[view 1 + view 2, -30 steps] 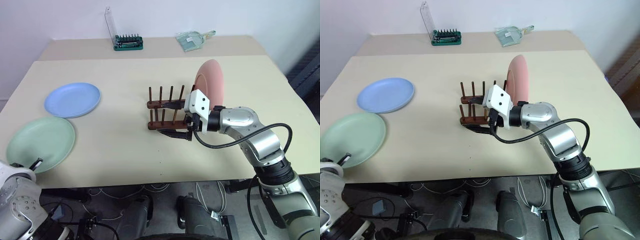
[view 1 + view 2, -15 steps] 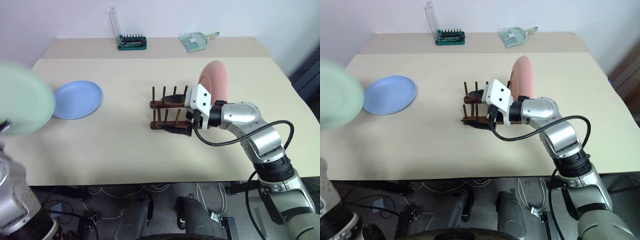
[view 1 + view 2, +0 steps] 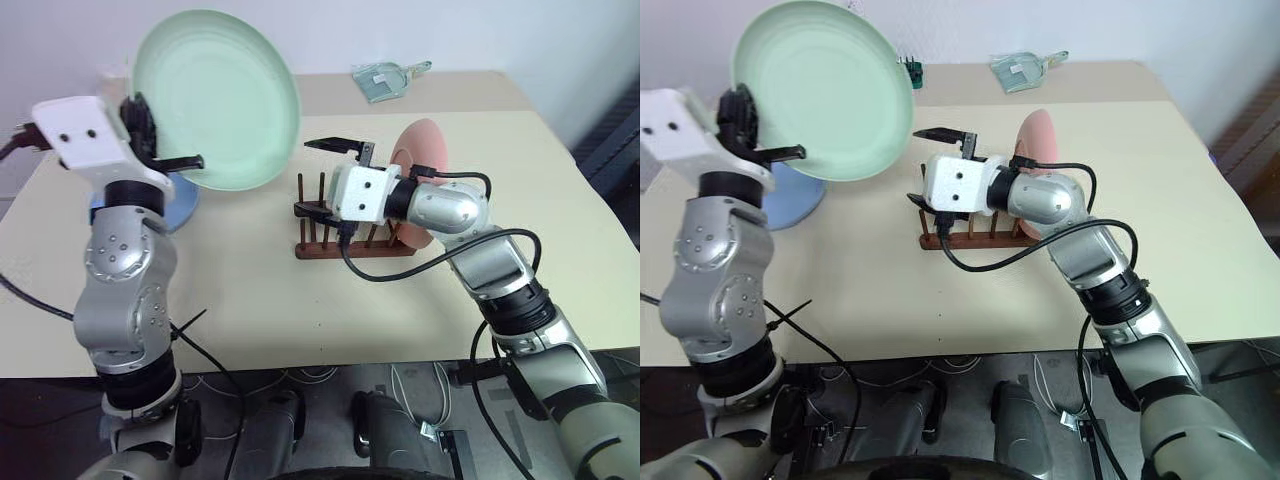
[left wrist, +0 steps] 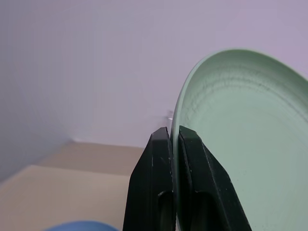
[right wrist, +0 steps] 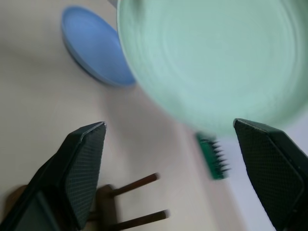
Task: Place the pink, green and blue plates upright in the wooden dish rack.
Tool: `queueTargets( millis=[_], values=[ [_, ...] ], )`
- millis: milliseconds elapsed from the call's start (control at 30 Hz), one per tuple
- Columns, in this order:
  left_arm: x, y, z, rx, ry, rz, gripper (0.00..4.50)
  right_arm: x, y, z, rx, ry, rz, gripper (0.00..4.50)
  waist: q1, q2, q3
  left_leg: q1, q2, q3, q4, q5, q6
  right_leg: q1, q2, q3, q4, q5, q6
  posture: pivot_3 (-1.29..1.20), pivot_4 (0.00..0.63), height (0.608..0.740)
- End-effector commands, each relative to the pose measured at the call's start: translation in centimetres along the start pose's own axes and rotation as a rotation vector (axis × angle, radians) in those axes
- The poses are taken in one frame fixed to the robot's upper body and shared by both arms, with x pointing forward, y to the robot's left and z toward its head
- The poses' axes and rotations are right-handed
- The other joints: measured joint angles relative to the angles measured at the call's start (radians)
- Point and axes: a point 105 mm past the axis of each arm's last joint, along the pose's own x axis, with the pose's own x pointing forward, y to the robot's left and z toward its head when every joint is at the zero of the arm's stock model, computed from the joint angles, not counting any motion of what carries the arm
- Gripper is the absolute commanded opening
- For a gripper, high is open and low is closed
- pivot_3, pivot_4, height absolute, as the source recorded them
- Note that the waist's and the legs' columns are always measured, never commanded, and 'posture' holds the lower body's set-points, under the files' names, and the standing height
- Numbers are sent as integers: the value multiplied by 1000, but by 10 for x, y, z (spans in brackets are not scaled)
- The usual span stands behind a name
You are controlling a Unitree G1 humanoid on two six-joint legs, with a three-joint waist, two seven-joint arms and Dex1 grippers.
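While gripped, green plate (image 3: pixel 217 98) near-upright, face rightward.

The green plate (image 3: pixel 216 98) has been lifted off the desk (image 3: pixel 250 300) by the left gripper (image 3: pixel 160 150), its fingers (image 4: pixel 161 159) clamped on the rim, and is now held high and nearly on edge, above the blue plate (image 3: pixel 180 205); the right gripper (image 3: pixel 325 178) has been raised from beside the wooden dish rack (image 3: pixel 345 240) and rolled, so that one finger is now carried above the other, spread wide.
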Motion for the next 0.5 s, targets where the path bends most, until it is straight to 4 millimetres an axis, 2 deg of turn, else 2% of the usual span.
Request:
queueTargets(
  millis=[33,300,400,500],
  values=[
    [-5,-20,17,-32,-53,-88,9,7,-3,12,-106,-41,-32,4325,-2,0,0,0,0,0,0,0,0,0,0,0,0,0,0,0,150,740],
    [-13,-45,7,-70,22,-234,9,14,9,15,-179,-71,-10,4325,-1,0,0,0,0,0,0,1,-1,0,1,1,1,0,0,0,150,740],
    [-13,-44,6,-63,32,-230,0,15,11,15,-184,-79,-1,3446,-2,0,0,1,0,0,0,1,-1,0,1,1,1,0,0,0,150,740],
    [-13,-42,3,-68,49,-221,0,15,12,15,-187,-84,-1,2058,-2,0,0,1,1,0,0,1,-1,0,1,1,1,0,-1,0,150,740]
  ],
)
